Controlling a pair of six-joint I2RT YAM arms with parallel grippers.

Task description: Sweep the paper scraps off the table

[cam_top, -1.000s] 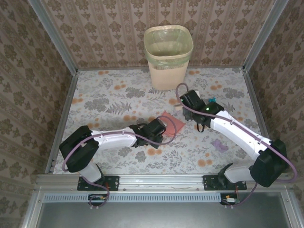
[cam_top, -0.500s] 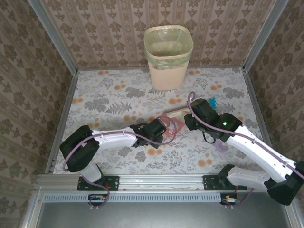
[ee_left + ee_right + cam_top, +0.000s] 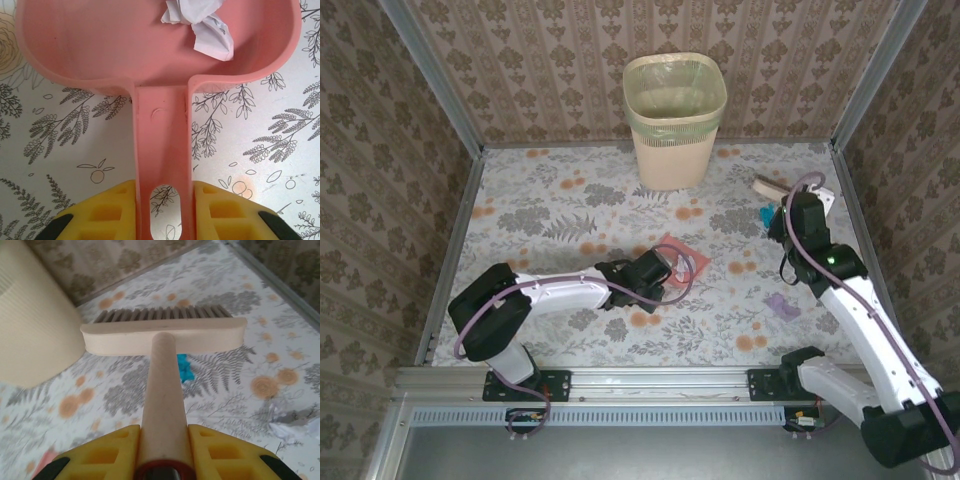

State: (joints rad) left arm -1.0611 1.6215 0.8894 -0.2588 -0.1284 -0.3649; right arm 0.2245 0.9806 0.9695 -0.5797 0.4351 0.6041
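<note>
Lilac nearest the bases: one of the paper scraps (image 3: 782, 305), loose on the table (image 3: 540, 215) on the right arm's side, near that arm's forearm and well apart from the rest. Farther in, at mid-table, left gripper (image 3: 164, 200) clamped shut on the handle of the pink dustpan (image 3: 150, 60), pan flat on the cloth with its mouth toward the right and far side, a white crumpled scrap (image 3: 200, 25) lying inside. Farther again, on the right, right gripper (image 3: 162, 440) closed tight round the wooden handle of the brush (image 3: 165, 332), bristles pointing away from the arm, head high over the cloth, well clear of it. Just nearer than the brush head, half hidden by the handle, a teal scrap (image 3: 185, 369); off toward the right rail (image 3: 855, 220), a pale crinkled scrap (image 3: 295, 422). Judged from this: teal piece on the gripper's side of the bristles, so brush to be carried beyond it before any pull; sweep line from there leftward and nearward to the pan's mouth, long axis of the head set across that line. Right arm by far the nearer to teal and lilac alike. At the very back, beige bin (image 3: 674, 120).
</note>
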